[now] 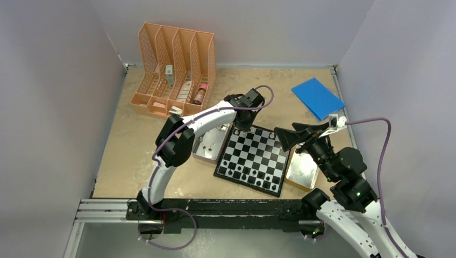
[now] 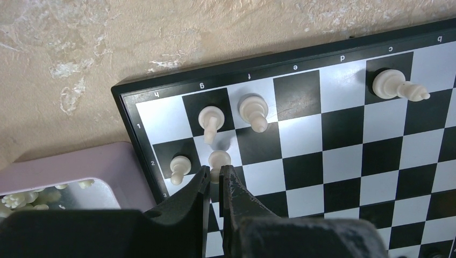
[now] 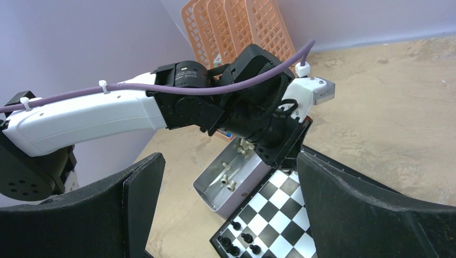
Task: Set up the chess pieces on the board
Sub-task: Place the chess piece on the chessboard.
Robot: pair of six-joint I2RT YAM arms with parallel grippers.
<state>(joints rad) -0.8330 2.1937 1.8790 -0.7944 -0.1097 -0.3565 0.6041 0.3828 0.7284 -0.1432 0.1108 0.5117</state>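
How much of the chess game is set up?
Partly set up. Four white pieces sit on the board, and about two rows of black pieces stand along its near edge. The left gripper pinches a white pawn on it. The right gripper is open and empty. More white ones wait in the tin.

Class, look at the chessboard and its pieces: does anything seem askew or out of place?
The chessboard sits turned, not square to the near edge of the table. One white piece by the c mark seems to lean, though it stands upright on its base.
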